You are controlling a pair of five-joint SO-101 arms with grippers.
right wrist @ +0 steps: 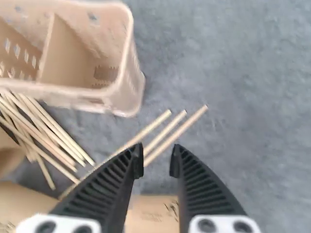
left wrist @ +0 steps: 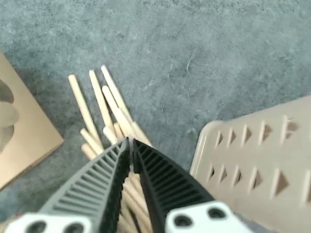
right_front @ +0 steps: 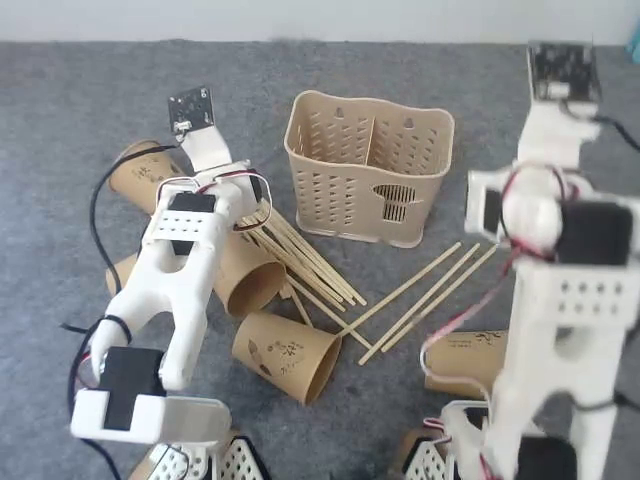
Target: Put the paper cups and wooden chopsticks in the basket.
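While the basket stands upright toward the back of the grey worktop with nothing showing in either compartment, everything meant for it lies out in front, so we judge the job hardly begun. A chopstick bundle fans out just in front of the basket's left side. Three loose chopsticks lie side by side in front of its right side. Lying flat like this, they offer only thin edges to a grip. The paper cups are all tipped on their sides. A near cup lies just beside the bundle's lower ends, and a middle cup sits partly under the left arm. A far cup lies to the left of the basket, and a right-hand cup is partly behind the right arm. The left claw hangs low over the bundle's far end with its jaws drawn almost together. We read that as a pass above the sticks, though we cannot tell whether one is actually caught. The right claw passes above the three loose chopsticks and the right-hand cup, its jaws parted by a modest gap and holding nothing. It is on the move, its jaws closing, while the other arm works close to the basket.
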